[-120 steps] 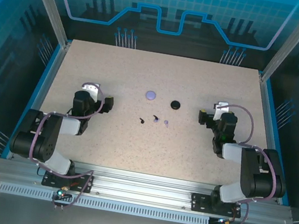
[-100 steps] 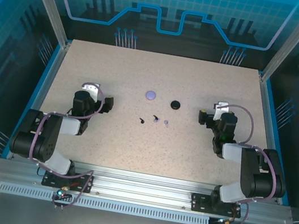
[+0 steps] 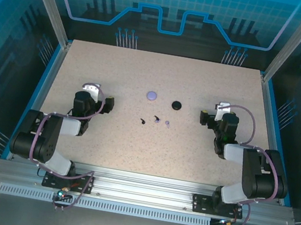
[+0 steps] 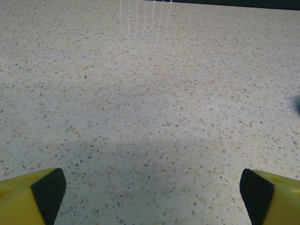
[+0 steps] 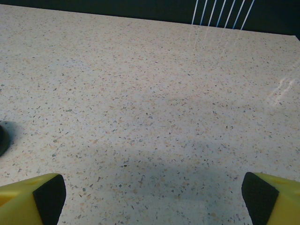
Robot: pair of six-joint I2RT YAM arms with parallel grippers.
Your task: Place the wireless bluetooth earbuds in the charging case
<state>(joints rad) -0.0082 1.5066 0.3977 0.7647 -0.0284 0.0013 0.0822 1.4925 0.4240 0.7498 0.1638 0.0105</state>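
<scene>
1. A speckled table (image 3: pixel 117 66) is under everything. Flat table lies between each gripper and the small things in the middle of the top view.
2. A round lavender case (image 3: pixel 152 95) sits just above the middle of the frame. A round black case (image 3: pixel 177 105) sits near it on the right, not touching it.
3. The cases look too small to tell if they are open or what is inside.
4. Below the cases, out on the table, lie one black earbud (image 3: pixel 142 121), a second one (image 3: pixel 156 118) and a pale lavender earbud (image 3: pixel 166 123).
5. The left gripper (image 3: pixel 108 104) is at middle left. Its jaws are wide apart and hold nothing. Its yellow fingers (image 4: pixel 28 197) sit in the bottom corners of the wrist view.
6. The right gripper (image 3: pixel 202 117) is at middle right, also wide apart and holding nothing. A dark thing (image 5: pixel 2 137) peeks in at the left edge of its wrist view.
</scene>
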